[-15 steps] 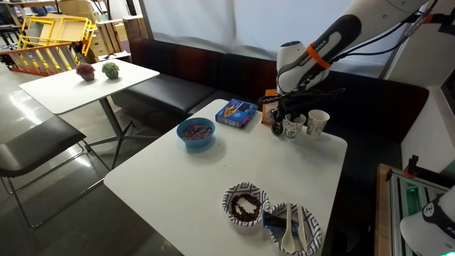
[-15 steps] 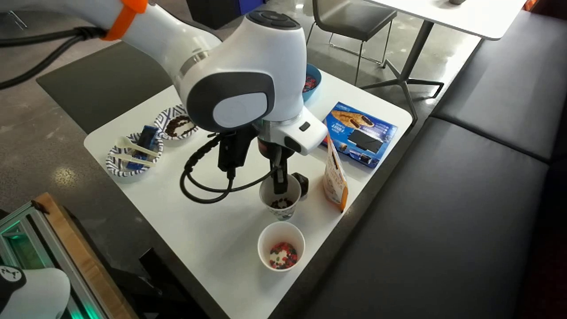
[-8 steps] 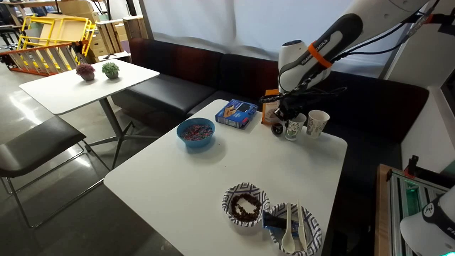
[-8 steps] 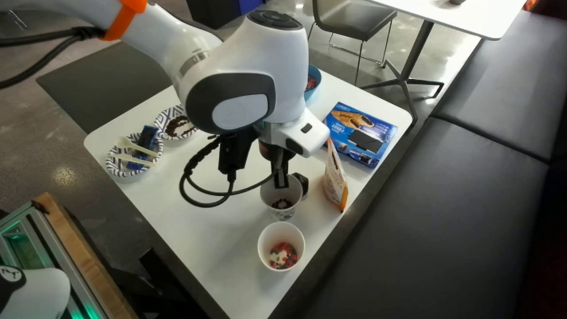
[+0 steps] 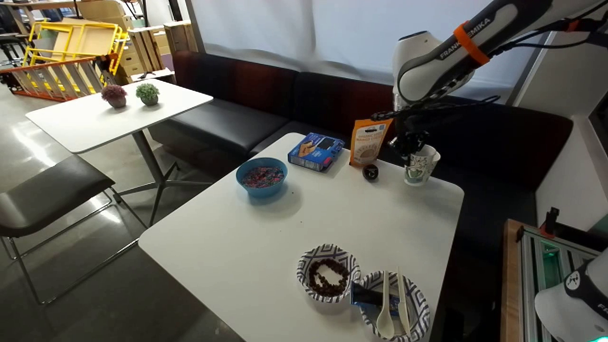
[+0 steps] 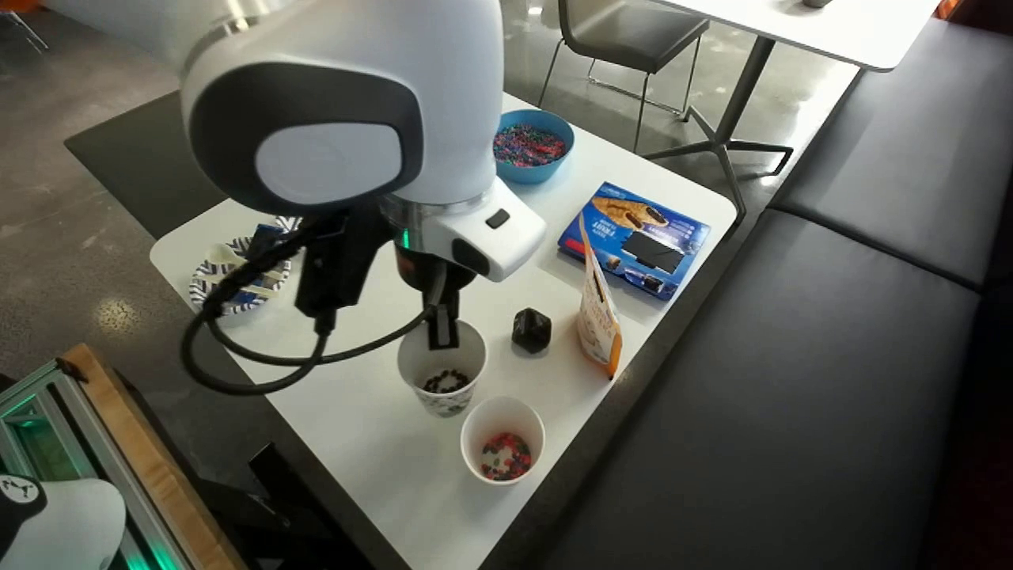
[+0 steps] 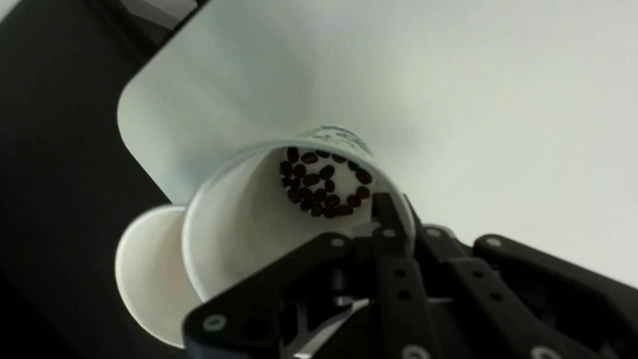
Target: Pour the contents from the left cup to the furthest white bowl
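In an exterior view, left to right: blue bowl of coloured bits, left of centre; blue box near centre. Furthest white bowl at bottom centre, patterned rim, dark brown bits inside. Orange pouch upright behind a black object. 2nd patterned bowl, bottom right of centre, bearing spoon and knife. Above it in frame, left cup, roughly upright. Gripper narrow, pinching that cup's wall, 1 finger inside; brown bits on cup's floor. 2nd cup just beside; cannot tell whether touching.
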`<state>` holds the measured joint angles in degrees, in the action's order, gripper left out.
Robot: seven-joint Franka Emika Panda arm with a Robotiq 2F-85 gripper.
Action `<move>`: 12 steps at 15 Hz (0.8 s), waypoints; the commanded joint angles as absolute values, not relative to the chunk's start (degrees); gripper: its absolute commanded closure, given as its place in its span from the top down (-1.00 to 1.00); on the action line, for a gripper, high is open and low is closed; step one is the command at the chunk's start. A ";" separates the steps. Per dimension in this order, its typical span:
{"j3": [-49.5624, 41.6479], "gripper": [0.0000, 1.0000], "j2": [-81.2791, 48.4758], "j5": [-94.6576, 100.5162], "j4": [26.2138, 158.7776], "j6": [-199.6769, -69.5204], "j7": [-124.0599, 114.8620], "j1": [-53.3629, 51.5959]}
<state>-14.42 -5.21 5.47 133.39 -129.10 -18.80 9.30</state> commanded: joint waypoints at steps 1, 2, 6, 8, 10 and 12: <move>-11.92 -0.99 3.72 5.59 139.46 -119.58 -12.02 8.84; -10.97 -0.99 5.17 5.05 140.50 -117.95 -9.92 8.50; -7.56 -0.99 9.40 2.12 143.80 -115.95 -2.64 6.37; -6.28 -0.99 10.70 -1.19 144.90 -115.45 0.57 4.92; -5.08 -0.99 11.57 -4.57 145.68 -115.12 2.68 3.42; -3.76 -0.99 12.57 -7.43 145.71 -114.84 2.95 1.93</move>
